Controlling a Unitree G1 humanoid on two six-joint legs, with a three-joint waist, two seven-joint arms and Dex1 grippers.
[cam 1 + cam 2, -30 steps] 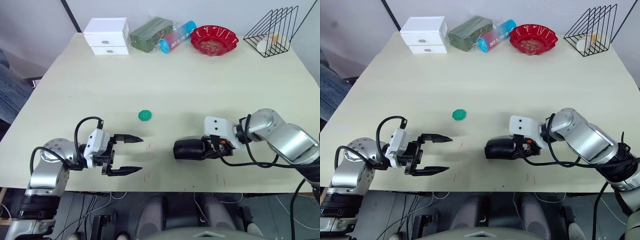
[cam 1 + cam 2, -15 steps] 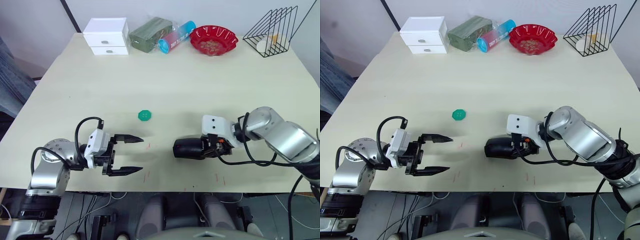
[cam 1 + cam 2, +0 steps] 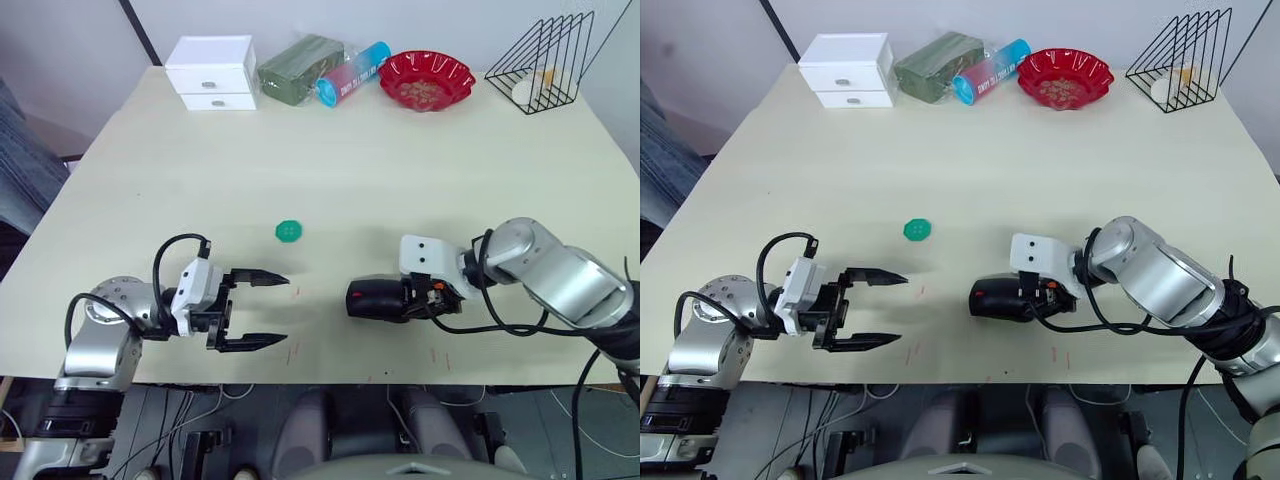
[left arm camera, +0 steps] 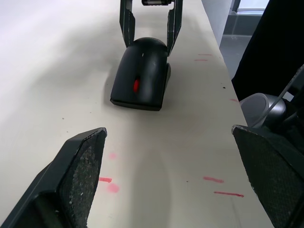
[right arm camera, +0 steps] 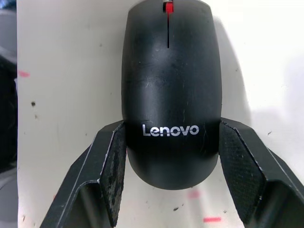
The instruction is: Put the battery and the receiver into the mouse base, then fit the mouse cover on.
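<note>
Table: pale cream top with small red marks near the front edge.
Mouse: black mouse lies flat near the front of the table, its glossy cover on, a red wheel at its nose and "Lenovo" printed on its back; the nose points toward the robot's left.
Right claw: right gripper sits at the tail of the mouse, one finger pad against each side of it; the fingers close narrowly on the mouse.
Left claw: left gripper rests low over the table, well apart from the mouse, fingers spread wide with nothing between them, aimed at the nose of the mouse.
Green disc: small round green disc lies alone, farther back than both grippers.
Back edge: white drawer box, dark green packet, blue-pink tube, red bowl, black wire rack.
</note>
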